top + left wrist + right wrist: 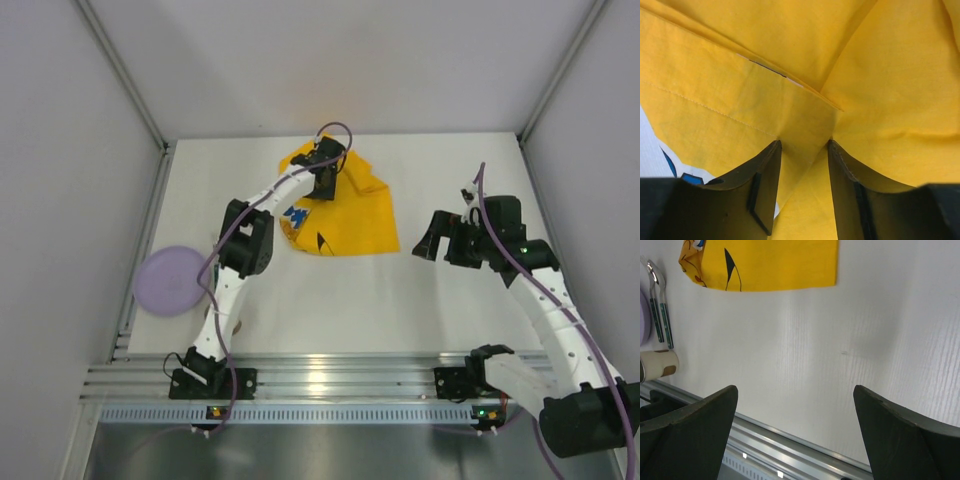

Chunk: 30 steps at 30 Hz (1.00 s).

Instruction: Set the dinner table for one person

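The white dinner table (400, 300) carries a crumpled yellow cartoon-printed cloth mat (345, 210) at its far middle. My left gripper (322, 183) is pressed down onto the mat's far part. In the left wrist view its fingers stand half apart (805, 146) with a raised fold of the yellow cloth (865, 75) between them, and a gap still shows beside the left finger. My right gripper (432, 245) hovers wide open (795, 395) over bare table (840, 330) to the right of the mat (775, 262), holding nothing.
A lilac plate (168, 281) lies at the table's left edge, its rim at the side rail. The right wrist view shows a fork and spoon (661, 310) beside the plate and a beige cup (660, 365) standing upright near the front rail (790, 440).
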{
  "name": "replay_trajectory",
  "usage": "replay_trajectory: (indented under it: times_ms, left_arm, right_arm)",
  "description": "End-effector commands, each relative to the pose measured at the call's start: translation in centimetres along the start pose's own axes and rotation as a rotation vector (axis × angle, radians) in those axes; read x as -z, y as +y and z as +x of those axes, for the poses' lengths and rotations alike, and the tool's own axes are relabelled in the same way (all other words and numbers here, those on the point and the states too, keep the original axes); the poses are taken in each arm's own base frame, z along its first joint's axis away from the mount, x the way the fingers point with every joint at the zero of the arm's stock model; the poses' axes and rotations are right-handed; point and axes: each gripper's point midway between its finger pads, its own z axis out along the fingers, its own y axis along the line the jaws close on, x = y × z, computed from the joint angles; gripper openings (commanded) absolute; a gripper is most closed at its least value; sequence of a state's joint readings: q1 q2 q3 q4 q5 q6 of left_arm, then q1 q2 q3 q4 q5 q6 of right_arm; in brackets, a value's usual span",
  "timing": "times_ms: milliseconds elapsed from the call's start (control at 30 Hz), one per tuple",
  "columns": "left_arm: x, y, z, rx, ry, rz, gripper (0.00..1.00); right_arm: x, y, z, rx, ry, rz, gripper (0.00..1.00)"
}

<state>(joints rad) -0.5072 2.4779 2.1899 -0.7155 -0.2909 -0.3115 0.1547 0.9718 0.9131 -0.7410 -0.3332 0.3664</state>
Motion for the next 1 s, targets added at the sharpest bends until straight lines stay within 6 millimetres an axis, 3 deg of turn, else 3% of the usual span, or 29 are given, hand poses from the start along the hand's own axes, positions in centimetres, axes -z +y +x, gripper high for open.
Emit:
replay_trajectory:
  times_ms: [0, 333, 600, 733, 967]
  left_arm:
    - [0.2, 0.3, -1.3, 0.024, -0.027, 0.024, 0.47]
    - [0.0, 3.6, -3.3, 0.097, -0.059, 0.007, 0.47]
    - [0.2, 4.6, -4.2, 0.129, -0.079, 0.010, 0.46]
    - [0.1, 5.4, -4.9, 0.179, -0.095, 0.041, 0.40]
    - [-0.7, 8.8, -5.0, 0.342, -0.097, 0.075, 0.36]
  right_arm:
    - [0.8, 0.7, -2.1, 0.028, -0.059, -0.010, 1.00]
    - [0.6, 0.7, -2.3, 0.030, -0.056, -0.007, 1.00]
    - [0.5, 0.7, -2.6, 0.025, -0.054, -0.003, 1.00]
    - [0.3, 0.7, -2.6, 0.021, -0.048, -0.003, 1.00]
    - [0.0, 0.7, -2.7, 0.022, -0.032, -0.003, 1.00]
